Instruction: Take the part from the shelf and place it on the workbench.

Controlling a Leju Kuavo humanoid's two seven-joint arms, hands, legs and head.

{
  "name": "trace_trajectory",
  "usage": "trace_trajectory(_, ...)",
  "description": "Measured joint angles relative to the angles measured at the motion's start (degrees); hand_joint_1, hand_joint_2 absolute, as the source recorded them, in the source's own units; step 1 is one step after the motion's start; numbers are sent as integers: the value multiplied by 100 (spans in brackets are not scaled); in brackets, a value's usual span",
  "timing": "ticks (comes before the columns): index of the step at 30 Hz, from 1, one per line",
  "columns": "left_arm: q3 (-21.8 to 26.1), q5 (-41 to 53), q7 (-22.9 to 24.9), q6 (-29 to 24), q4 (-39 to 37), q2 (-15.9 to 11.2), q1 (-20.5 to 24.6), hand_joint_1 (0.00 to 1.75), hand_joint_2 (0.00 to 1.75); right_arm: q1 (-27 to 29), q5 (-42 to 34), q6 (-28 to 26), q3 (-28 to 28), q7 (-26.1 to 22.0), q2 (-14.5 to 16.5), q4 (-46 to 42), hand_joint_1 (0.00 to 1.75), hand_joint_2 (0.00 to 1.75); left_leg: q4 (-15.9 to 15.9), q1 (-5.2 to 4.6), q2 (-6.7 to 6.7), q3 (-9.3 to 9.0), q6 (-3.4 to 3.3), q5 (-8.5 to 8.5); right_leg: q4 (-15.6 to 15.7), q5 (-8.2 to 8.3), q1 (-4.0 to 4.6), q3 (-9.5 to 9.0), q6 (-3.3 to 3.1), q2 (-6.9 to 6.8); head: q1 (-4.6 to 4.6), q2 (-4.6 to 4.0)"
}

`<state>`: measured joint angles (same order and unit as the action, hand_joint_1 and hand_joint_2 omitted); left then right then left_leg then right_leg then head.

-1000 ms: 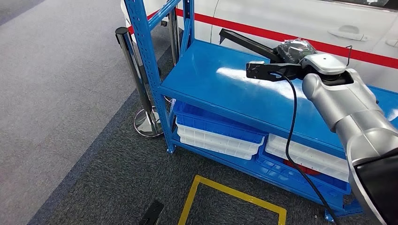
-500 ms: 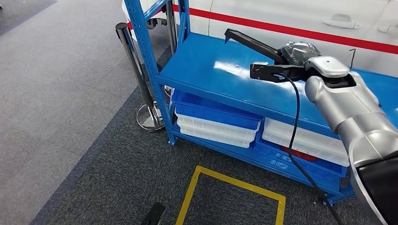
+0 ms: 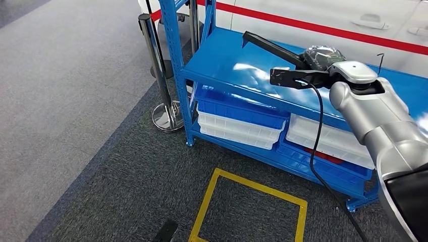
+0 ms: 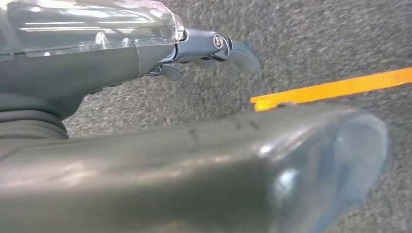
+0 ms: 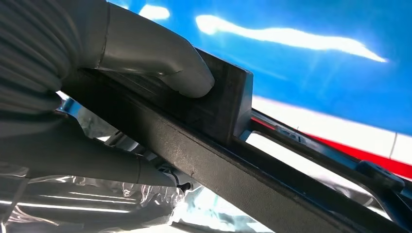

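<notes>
Since the earlier pictures the whole head view has slid: the post [image 3: 157, 70] and the blue shelf [image 3: 237, 65] now sit further right in the picture, so the camera has turned with the robot rather than the things moving. The long black part [image 3: 275, 49] keeps its place relative to the right hand [image 3: 318, 58], lifted above the shelf's top board. Going left to right: grey floor, then the post on its round foot, then the shelf with its stacked white and blue trays [image 3: 242, 126], then the silver right arm [image 3: 373, 116]. In the right wrist view the right hand [image 5: 87, 87] grips the part [image 5: 209, 126], thumb pressed on its flat face. The left hand [image 4: 204, 48] hangs over the carpet near a yellow line [image 4: 335, 87], fingers loosely apart and holding nothing. I judge the pick done and the carry beginning; no bench is in sight yet.
</notes>
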<state>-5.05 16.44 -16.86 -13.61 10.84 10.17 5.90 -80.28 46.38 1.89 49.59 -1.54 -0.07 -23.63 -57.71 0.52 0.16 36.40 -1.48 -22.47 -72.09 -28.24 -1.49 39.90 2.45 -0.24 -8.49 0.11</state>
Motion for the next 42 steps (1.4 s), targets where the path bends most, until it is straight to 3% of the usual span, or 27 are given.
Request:
trace_trajectory(1, 0, 0, -7, -3, 0, 1, -7, 0, 0, 1, -5, 3, -4, -1, -1, -1, 175, 175, -41, 2, 0, 76, 27, 33, 338, 82, -6, -255, -3, 1, -1, 0)
trace_trajectory(3, 1, 0, -13, -10, 1, 5, -9, 0, 0, 11, -20, 5, -13, -13, -2, -5, 175, 175, -116, -11, 0, 190, 91, 92, 1002, 32, 15, -692, -44, 13, -1, 1)
trace_trajectory(5, 1, -6, -15, -21, 1, 8, -14, 0, 0, 46, -49, 7, -17, -45, -17, -4, 175, 175, -129, -27, -2, 241, 157, 171, 1245, -42, 50, -806, -116, 24, -1, 1)
trace_trajectory(7, 2, -18, -27, -35, -1, 7, -40, 0, 0, 107, -80, -1, -19, -90, -41, 2, 175, 175, -147, -17, -7, 292, 221, 164, 1251, 45, 36, -738, -214, 6, -1, 0)
trace_trajectory(9, 3, -26, -44, -50, -2, 5, -74, 0, 0, 173, -97, -19, -20, -122, -70, 5, 175, 175, -475, 4, -10, 425, 272, -203, 1269, 162, 19, -637, -313, -16, -1, 0)
trace_trajectory(11, 3, -26, -58, -61, -2, 3, -91, 0, 0, 227, -102, -33, -21, -143, -105, 10, 175, 175, -1176, 15, -9, 604, 305, -743, 1263, 275, 33, -500, -360, -19, -1, 0)
trace_trajectory(12, 3, -27, -63, -66, -2, 2, -93, 0, 0, 254, -103, -39, -21, -150, -117, 13, 175, 175, -1504, 17, -9, 657, 314, -891, 1260, 329, 42, -431, -366, -15, -1, 0)
trace_trajectory(13, 3, -29, -67, -73, -2, 1, -92, 0, 0, 283, -98, -59, -21, -150, -132, 15, 175, 175, -1710, 17, -8, 650, 316, -918, 1255, 384, 51, -360, -366, -10, -1, 0)
trace_trajectory(14, 3, -31, -71, -81, -2, 1, -91, 0, 0, 314, -85, -103, -21, -134, -147, 17, 175, 175, -1725, 16, -9, 552, 305, -830, 1250, 437, 62, -291, -363, -5, -1, 0)
trace_trajectory(16, 6, -36, -78, -99, -2, -1, -89, 0, 0, 358, -45, -244, -23, -88, -186, 17, 175, 175, -1207, -2, -12, 93, 233, -568, 1242, 539, 83, -172, -344, 5, -1, 0)
trace_trajectory(18, 11, -37, -80, -114, -2, -9, -82, 0, 0, 373, -25, -365, -31, -70, -239, 17, 175, 175, -444, -40, -16, -437, 147, -551, 1245, 628, 96, -98, -299, -1, -2, 1)
trace_trajectory(20, 19, -42, -80, -124, -2, -19, -80, 0, 0, 388, -49, -424, -50, -87, -299, 25, 175, 175, -81, -85, -20, -627, 107, -601, 1281, 729, 74, -72, -231, -20, -1, 1)
trace_trajectory(22, 26, -65, -79, -133, -2, -29, -87, 0, 0, 436, -89, -465, -87, -107, -374, 41, 175, 175, 25, -87, -12, -585, 69, -466, 1333, 794, 61, -54, -158, -19, -1, 0)
trace_trajectory(23, 29, -80, -80, -135, -2, -33, -86, 0, 0, 462, -106, -486, -109, -111, -417, 50, 175, 175, 81, -71, -1, -557, 33, -384, 1283, 704, 64, -20, -131, -9, 1, 0)
trace_trajectory(25, 31, -103, -81, -134, -2, -34, -81, 0, 0, 511, -136, -532, -145, -114, -500, 74, 175, 175, 144, -44, 18, -447, -19, -220, 847, 217, 57, 121, -96, 12, 2, 0)
trace_trajectory(27, 32, -105, -81, -133, -2, -36, -81, 0, 0, 567, -170, -566, -172, -117, -557, 102, 175, 175, 135, -44, 19, -279, -35, -95, 150, -246, 44, 272, -58, 17, 2, 0)
trace_trajectory(28, 32, -105, -80, -134, -2, -37, -82, 0, 0, 605, -188, -590, -190, -120, -579, 117, 175, 175, 120, -42, 18, -192, -28, -38, -100, -293, 31, 289, -37, 17, 3, 0)
trace_trajectory(29, 33, -105, -81, -137, -2, -37, -83, 0, 0, 644, -207, -625, -211, -124, -595, 133, 175, 175, 94, -36, 18, -96, -15, 17, -201, -207, 14, 235, -16, 17, 3, 0)
trace_trajectory(31, 34, -106, -85, -142, -2, -36, -83, 0, 0, 706, -238, -736, -267, -131, -610, 157, 175, 175, 1, -14, 21, 105, 36, 103, 145, 92, -30, -136, 28, 16, 3, 0)
trace_trajectory(32, 34, -105, -89, -145, -2, -37, -80, 0, 0, 724, -249, -795, -292, -132, -611, 162, 175, 175, -57, -11, 21, 203, 70, 137, 496, 113, -34, -401, 47, 19, 3, 1)
trace_trajectory(34, 36, -100, -93, -150, -2, -37, -73, 0, 0, 751, -258, -875, -332, -133, -614, 167, 175, 175, -142, -19, 23, 318, 139, 196, 1043, -24, -16, -744, -13, 47, -1, 1)
trace_trajectory(35, 36, -97, -88, -152, -2, -37, -69, 0, 0, 769, -253, -901, -348, -144, -618, 172, 175, 175, -148, -28, 21, 341, 173, 240, 1142, -84, 9, -786, -69, 61, -3, 1)
trace_trajectory(37, 36, -95, -72, -157, -2, -38, -70, 0, 0, 816, -227, -981, -388, -171, -626, 183, 175, 175, -141, -19, 10, 372, 241, 305, 1174, -19, 10, -729, -199, 53, -3, 0)
trace_trajectory(38, 36, -96, -64, -159, -2, -39, -73, 0, 0, 839, -200, -1051, -407, -177, -627, 185, 175, 175, -187, -10, 4, 414, 272, 234, 1175, 39, 10, -686, -257, 41, -4, 0)
trace_trajectory(39, 37, -97, -63, -160, -2, -40, -76, 0, 0, 862, -167, -1136, -422, -172, -629, 185, 175, 175, -332, 1, 0, 476, 299, 55, 1187, 102, 3, -633, -307, 28, -4, 0)
trace_trajectory(42, 49, -102, -79, -161, -2, -40, -76, 0, 0, 959, -86, -1367, -456, -144, -645, 186, 175, 175, -1349, 19, 3, 707, 349, -754, 1193, 286, 24, -429, -379, 20, -5, 0)
